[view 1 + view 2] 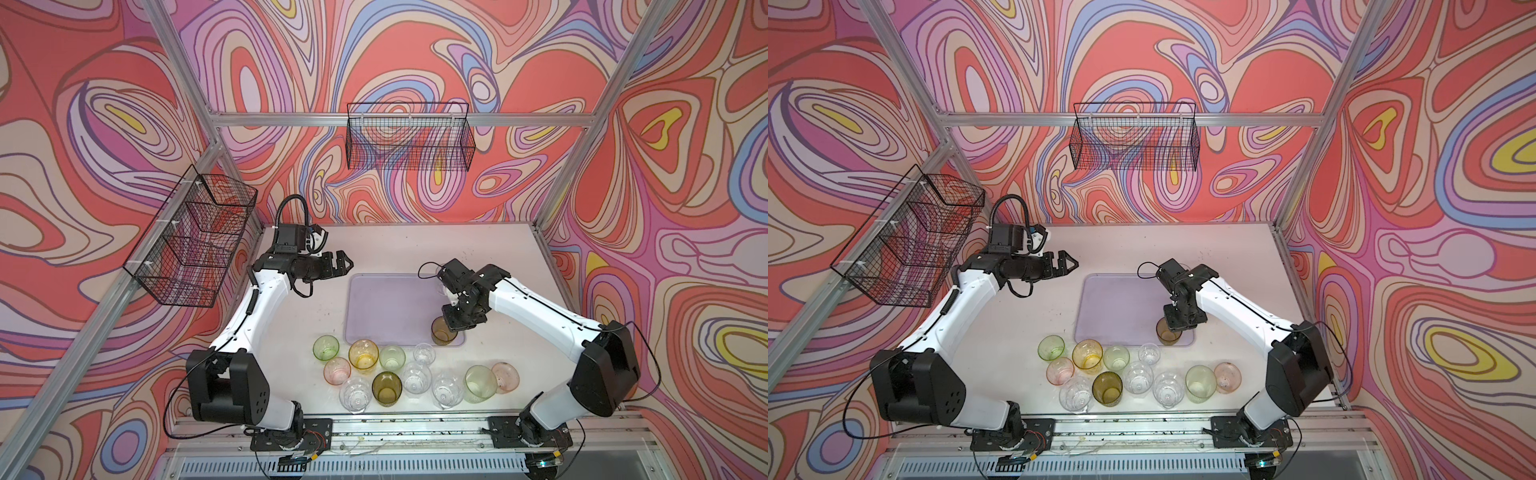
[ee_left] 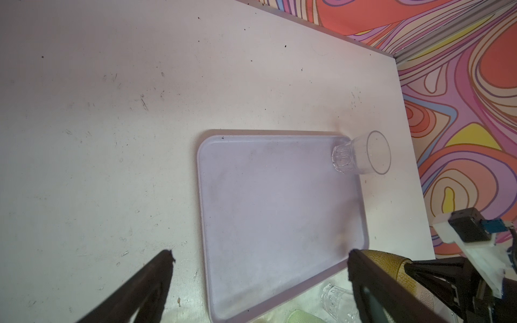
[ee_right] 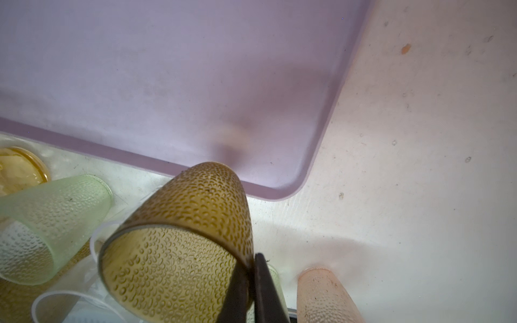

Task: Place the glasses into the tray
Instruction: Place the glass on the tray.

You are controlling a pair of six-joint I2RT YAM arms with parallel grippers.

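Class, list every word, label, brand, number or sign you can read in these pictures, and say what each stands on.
None: no text is readable in any view.
The glasses, including the olive-brown glass held by the right hand, the tray, wire baskets and patterned walls: no writing.
Fittings at the arm bases: too small and blurred to tell.

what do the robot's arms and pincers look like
Both arms, left arm and right arm, have smooth white shells with bulky black joint housings and thin black cables. The left pincer and right pincer are black with narrow tapering fingers. A ribbed black hose loops above the left wrist beside a black camera box on a white bracket.
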